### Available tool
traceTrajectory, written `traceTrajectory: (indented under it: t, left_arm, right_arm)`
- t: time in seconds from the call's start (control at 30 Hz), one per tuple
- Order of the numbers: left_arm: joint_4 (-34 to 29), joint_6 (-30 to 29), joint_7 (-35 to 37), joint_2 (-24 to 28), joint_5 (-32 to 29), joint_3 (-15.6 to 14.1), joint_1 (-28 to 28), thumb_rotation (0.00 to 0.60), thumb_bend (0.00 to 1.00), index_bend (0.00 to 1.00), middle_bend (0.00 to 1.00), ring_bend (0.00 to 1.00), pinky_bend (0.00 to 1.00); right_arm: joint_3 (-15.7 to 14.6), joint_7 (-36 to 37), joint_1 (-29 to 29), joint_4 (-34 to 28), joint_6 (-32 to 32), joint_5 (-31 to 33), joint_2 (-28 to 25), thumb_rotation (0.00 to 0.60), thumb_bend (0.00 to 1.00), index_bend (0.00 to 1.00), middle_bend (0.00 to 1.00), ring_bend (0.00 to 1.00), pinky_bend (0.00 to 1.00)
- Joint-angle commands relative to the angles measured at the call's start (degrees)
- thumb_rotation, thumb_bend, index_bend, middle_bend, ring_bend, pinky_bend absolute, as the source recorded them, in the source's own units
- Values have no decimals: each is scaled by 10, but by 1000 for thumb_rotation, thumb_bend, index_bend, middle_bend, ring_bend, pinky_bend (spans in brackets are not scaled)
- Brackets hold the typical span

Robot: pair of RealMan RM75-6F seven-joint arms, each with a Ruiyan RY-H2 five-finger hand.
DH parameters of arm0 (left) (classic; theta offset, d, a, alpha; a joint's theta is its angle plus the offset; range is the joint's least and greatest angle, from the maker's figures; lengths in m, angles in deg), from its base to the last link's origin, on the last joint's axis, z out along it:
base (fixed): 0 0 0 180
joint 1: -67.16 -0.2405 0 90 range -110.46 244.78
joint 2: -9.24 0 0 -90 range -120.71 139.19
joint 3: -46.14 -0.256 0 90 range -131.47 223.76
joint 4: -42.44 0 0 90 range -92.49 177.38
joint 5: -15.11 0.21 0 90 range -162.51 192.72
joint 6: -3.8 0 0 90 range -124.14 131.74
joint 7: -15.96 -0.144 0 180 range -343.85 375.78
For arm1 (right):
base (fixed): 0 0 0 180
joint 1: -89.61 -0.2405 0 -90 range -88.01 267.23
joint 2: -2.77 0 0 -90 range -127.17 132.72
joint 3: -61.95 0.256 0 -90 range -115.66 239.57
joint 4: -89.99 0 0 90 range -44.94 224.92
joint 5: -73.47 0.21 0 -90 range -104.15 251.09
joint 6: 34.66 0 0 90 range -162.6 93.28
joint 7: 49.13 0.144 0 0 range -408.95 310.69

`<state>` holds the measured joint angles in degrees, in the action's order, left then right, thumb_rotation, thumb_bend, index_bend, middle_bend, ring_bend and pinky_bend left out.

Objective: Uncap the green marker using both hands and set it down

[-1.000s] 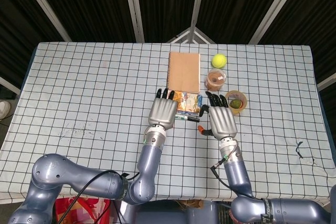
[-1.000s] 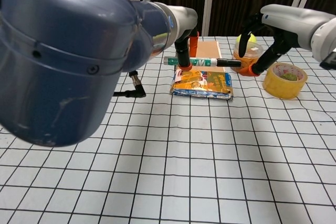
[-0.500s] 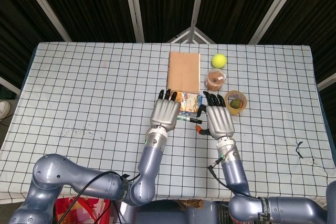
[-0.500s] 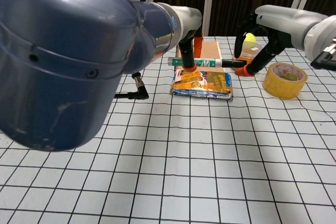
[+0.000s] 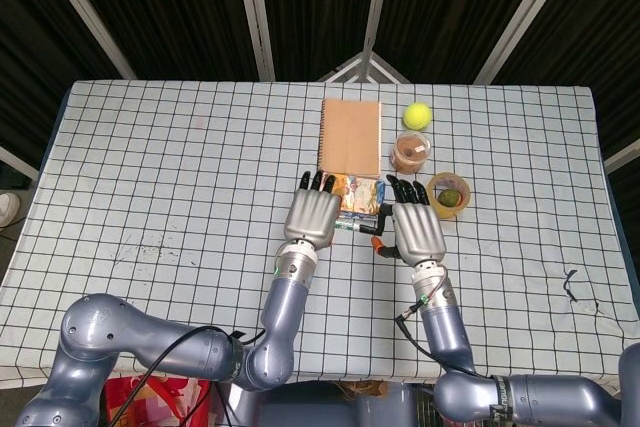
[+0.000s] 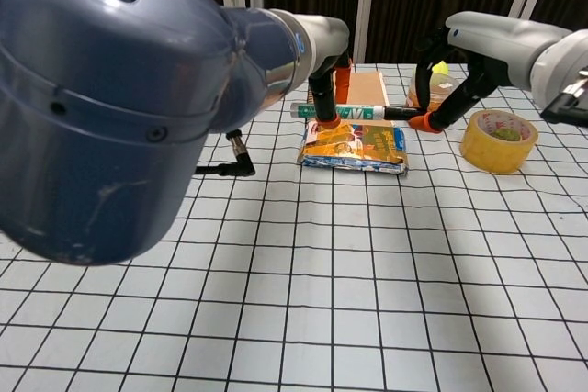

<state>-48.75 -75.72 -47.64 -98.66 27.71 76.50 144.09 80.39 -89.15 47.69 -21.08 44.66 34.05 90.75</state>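
Green marker (image 6: 344,111) held level above a snack packet (image 6: 356,147): left hand (image 6: 323,103) grips its barrel, right hand (image 6: 439,98) pinches its black cap.

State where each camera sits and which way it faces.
Head view: high above the table, looking steeply down; both forearms show, left hand and right hand over the green marker.
Chest view: low above the table, facing forward and down; the left arm fills the foreground.
Shared: both hands, marker, snack packet, tape roll.
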Motion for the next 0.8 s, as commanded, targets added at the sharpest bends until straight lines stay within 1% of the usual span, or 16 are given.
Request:
traceTrajectory:
  t: [0.03, 0.3, 0.5, 0.8]
  left_arm:
    - [-1, 2, 3, 0, 1, 0, -1, 600, 530, 554, 96, 0, 0]
    - [-4, 5, 6, 0, 4, -2, -1, 600, 530, 554, 96, 0, 0]
    - [-3, 6, 3, 0, 1, -4, -1, 600, 530, 554, 96, 0, 0]
    - [-9, 7, 6, 2, 5, -5, -3, 600, 530, 554, 96, 0, 0]
  right_arm:
    - [0, 0, -1, 1, 0, 2, 1, 600, 305, 651, 81, 80, 36]
    - [0, 0, -5, 5, 1, 2, 5, 600, 309, 651, 81, 80, 36]
    - [1, -4, -8, 3, 3, 0, 4, 600, 310, 597, 81, 80, 36]
    - [1, -11, -15, 7, 0, 11, 9, 600, 310, 591, 80, 80, 36]
